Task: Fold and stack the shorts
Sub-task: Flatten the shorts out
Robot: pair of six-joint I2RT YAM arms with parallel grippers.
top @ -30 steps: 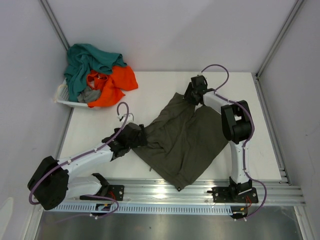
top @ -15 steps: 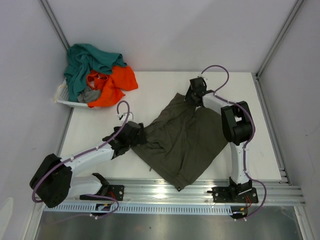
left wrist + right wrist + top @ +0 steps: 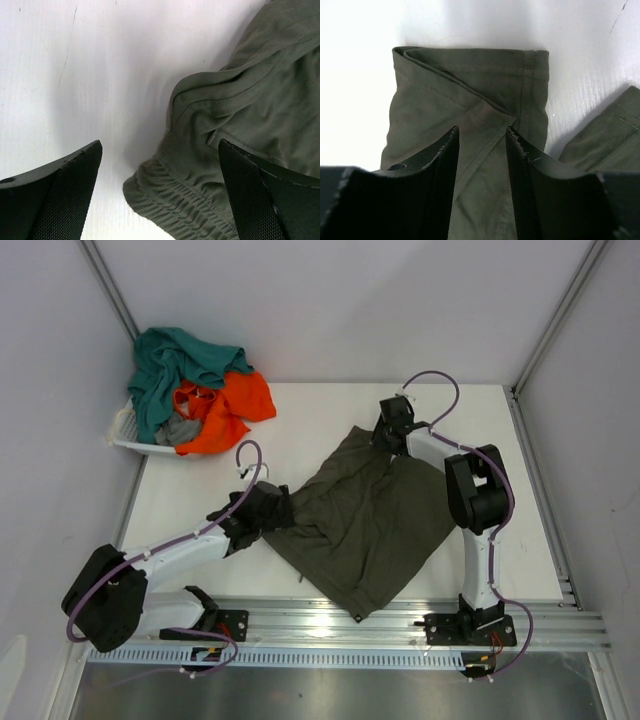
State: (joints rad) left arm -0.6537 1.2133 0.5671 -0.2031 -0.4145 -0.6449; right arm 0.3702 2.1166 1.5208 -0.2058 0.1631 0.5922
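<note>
Narrowing slightly over the last second, the jaws of the right gripper (image 3: 482, 131) straddle the far leg hem of the olive shorts (image 3: 370, 520) spread on the tabletop (image 3: 300, 430), grip not yet certain, while the left gripper (image 3: 160, 145) hangs with jaws wide apart at the waistband, so a fold seems imminent.

Lab: aluminium-framed white enclosure (image 3: 350, 310)

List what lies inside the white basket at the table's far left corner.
Heaped teal shorts, orange shorts and a bit of grey cloth. They hide the bottom of the basket.
</note>
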